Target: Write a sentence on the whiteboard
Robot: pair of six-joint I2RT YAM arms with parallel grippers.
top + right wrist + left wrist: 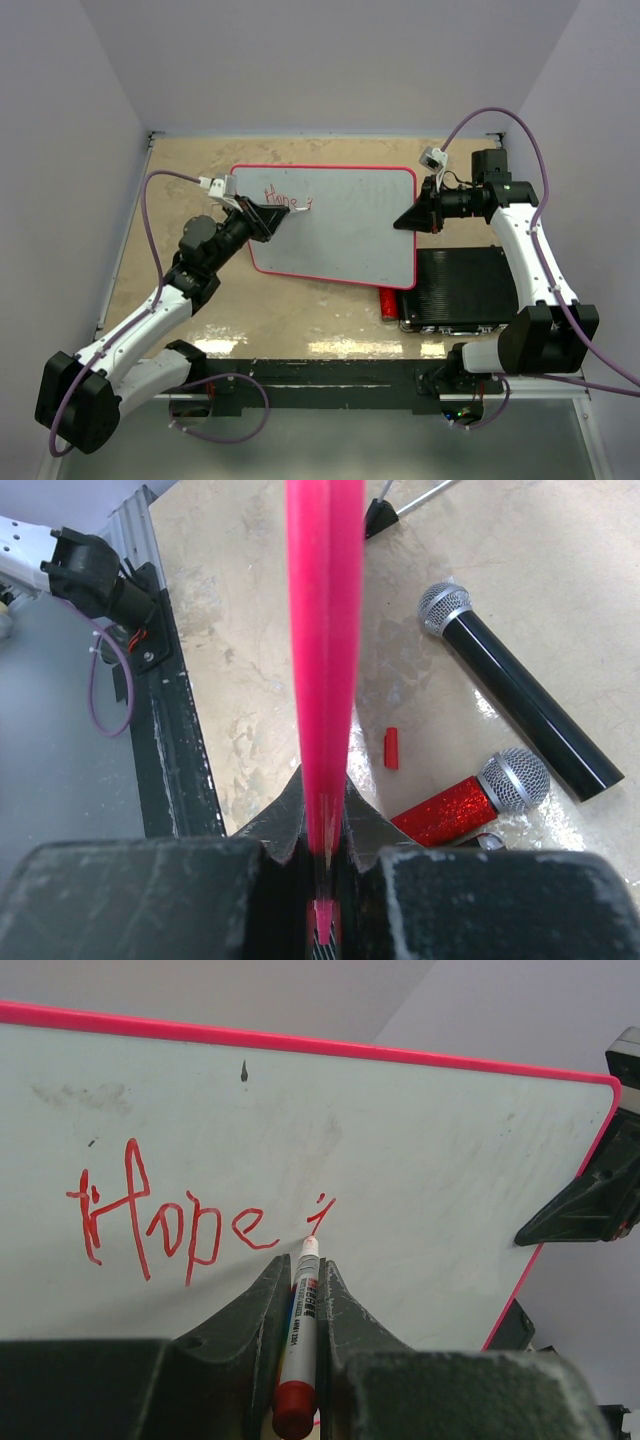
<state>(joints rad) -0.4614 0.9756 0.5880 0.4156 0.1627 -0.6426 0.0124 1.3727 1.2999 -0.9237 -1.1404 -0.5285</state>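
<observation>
Left gripper (303, 1272) closed tight on a red marker (301, 1335), tip pressed to the whiteboard (430, 1150) just under a short "i" stroke. The sentence (175, 1222) so far reads "Hope i", red ink, in the board's upper left part in the top view.

Right gripper (323, 810) is clamped on the whiteboard's red right edge, jaws nearly together with the thin frame between them. That edge is lifted above the table (300, 325).

The board lies mid-table between the two arms. Beneath its right side, in the right wrist view, are a black microphone (525, 710), a red glitter microphone (450, 812) and a small red cap (391, 747). A black ribbed case (465, 288) sits near the right arm, just beside the board's lower right corner.
</observation>
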